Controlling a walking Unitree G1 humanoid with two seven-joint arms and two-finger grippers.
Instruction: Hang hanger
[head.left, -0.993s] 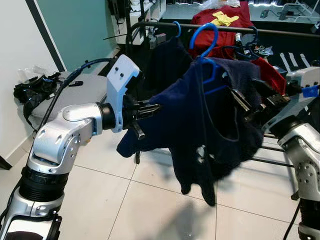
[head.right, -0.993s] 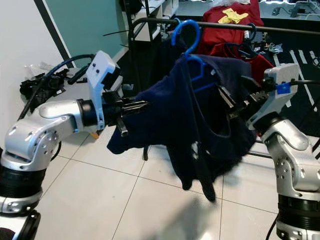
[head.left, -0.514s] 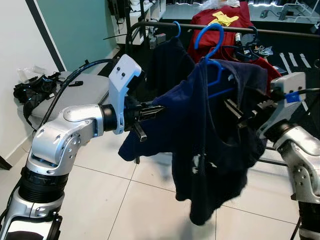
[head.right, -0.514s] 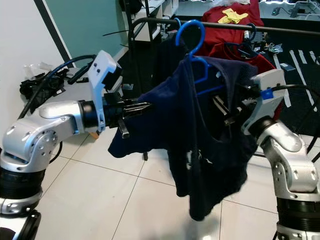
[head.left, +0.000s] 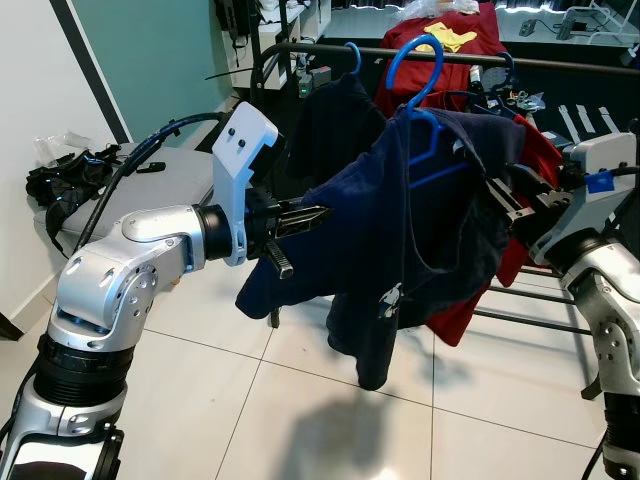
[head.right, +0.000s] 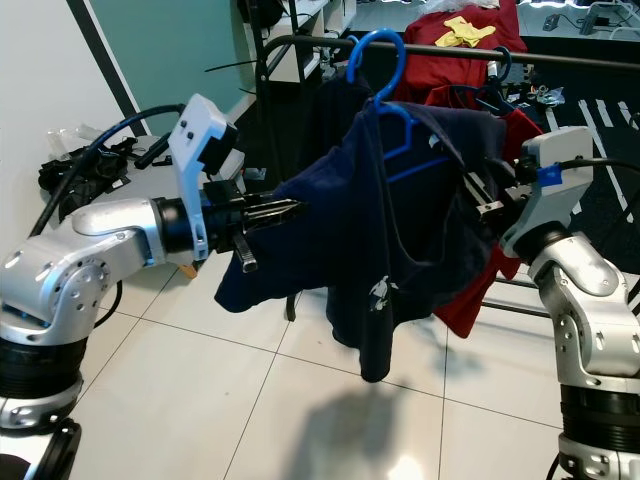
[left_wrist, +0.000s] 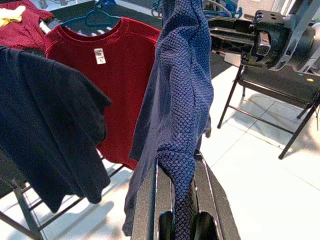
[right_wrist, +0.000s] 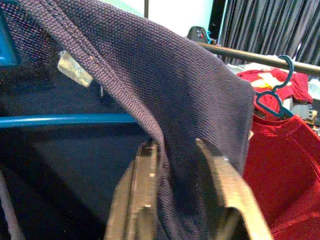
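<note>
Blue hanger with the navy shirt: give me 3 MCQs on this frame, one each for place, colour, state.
1. Where is the hook of the blue hanger?
A. hooked over the rail
B. in the air in front of the rail
C. lying on the floor

2. What colour is the shirt hanging behind the navy shirt?
A. red
B. white
C. green

3. What is the left gripper doing?
A. hanging idle
B. open beside the cloth
C. shut on the navy shirt's sleeve

Answers:
1 B: the head views show the hook raised in front of the rail, not over it.
2 A: a red shirt on its own hanger hangs behind, clear in the left wrist view.
3 C: the left wrist view shows navy cloth pinched between the fingers. The right gripper grips the shirt's other shoulder.
</note>
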